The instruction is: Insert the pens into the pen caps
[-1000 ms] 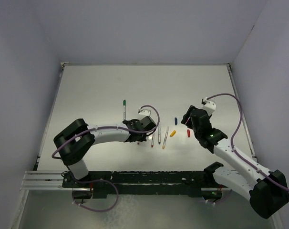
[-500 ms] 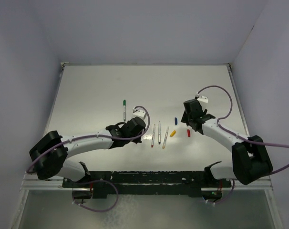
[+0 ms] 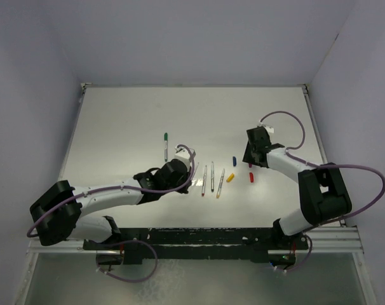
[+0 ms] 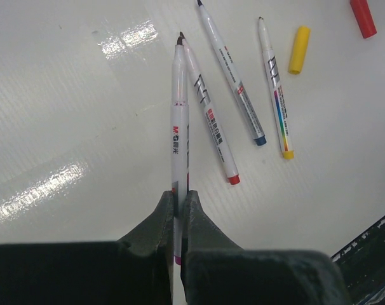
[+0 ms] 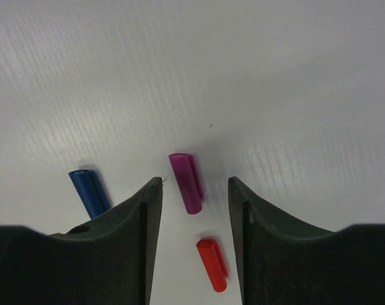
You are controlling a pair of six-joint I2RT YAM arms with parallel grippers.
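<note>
Because the left gripper [image 4: 178, 206] pinches one pen, step in hand: fetching the magenta cap [image 5: 185, 175] to pair with it, by my reading.
left gripper: pressed together on the held pen [image 4: 180, 114] near its magenta-banded tail, with the bare tip pointing away from the wrist.
right gripper [image 5: 195, 190]: jaws spread, one on each side of the magenta cap, neither touching it.
held pen: well to the left of the magenta cap in the overhead view.
loose pens [image 4: 230, 76]: three, lying between the held pen and the magenta cap.
blue cap [image 5: 89, 190]: left of the magenta cap, outside the left jaw.
red cap [image 5: 213, 264]: just behind the magenta cap toward the wrist, also between the jaws.
next move: the right jaws should close squarely on the magenta cap alone, without catching the red cap. Its open end must stay free so that pen tip and cap mouth can be lined up.
</note>
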